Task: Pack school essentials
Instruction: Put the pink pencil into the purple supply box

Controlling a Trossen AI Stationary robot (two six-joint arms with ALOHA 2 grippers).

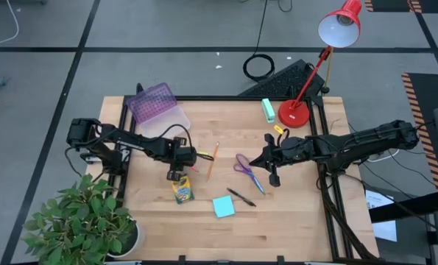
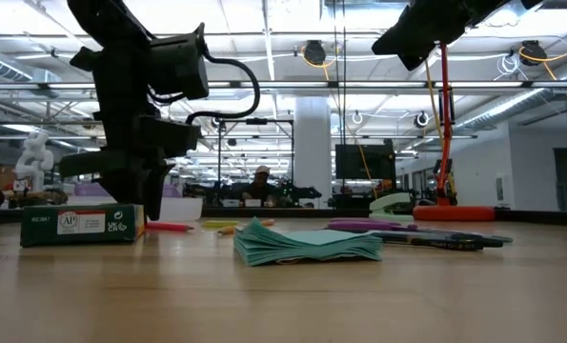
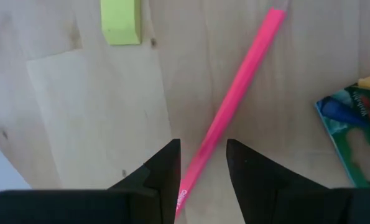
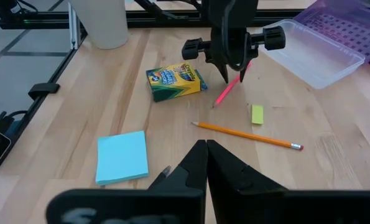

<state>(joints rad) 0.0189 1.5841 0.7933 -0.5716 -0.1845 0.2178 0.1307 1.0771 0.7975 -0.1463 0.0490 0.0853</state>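
The pink pen [image 3: 240,87] lies flat on the wooden table. My left gripper [image 3: 202,165] points down over it, open, with one finger on each side of the pen's near half. The yellow-green crayon box [image 1: 182,191] lies just toward the near edge of it. The yellow eraser [image 4: 257,114] and orange pencil [image 4: 247,134] lie to its right. The light-blue sticky-note pad [image 1: 222,207], black pen [image 1: 241,196] and purple-handled scissors [image 1: 246,168] lie mid-table. My right gripper [image 4: 206,149] is shut and holds nothing, raised above the table right of the scissors. My left gripper comes at the pink pen from above, fingers [image 3: 166,171] lying across its shaft [image 3: 200,158]. The pen rests on the table between them. Whether a finger touches the pen, I cannot tell.
An open purple pencil case [image 1: 152,103] with its clear half [image 4: 312,50] sits at the far left. A mint-green block [image 1: 268,109] and a red desk lamp [image 1: 296,112] stand at the far right. A potted plant [image 1: 82,221] is at the near left corner.
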